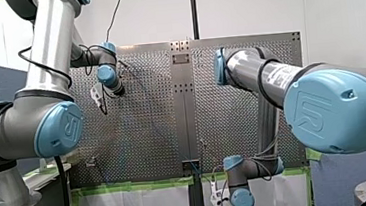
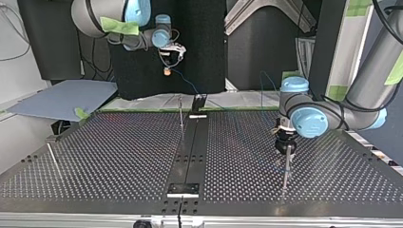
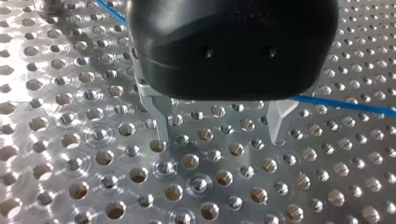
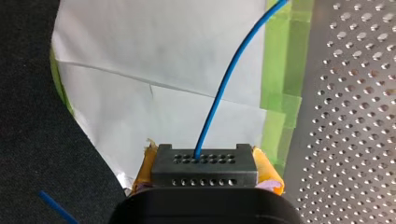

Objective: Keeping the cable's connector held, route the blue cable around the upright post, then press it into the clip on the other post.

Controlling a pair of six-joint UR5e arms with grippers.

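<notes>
At the top view's left, my right hand clamps the connector past the far edge of the desk, blue cable trailing from it; at right, my left hand hangs wide open above the holes, beside a post

Blue cable cut off at edge

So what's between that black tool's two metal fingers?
Nothing but bare perforated table, seen in the left wrist view: my left tool is open, and the blue cable shows only beside it.
</notes>
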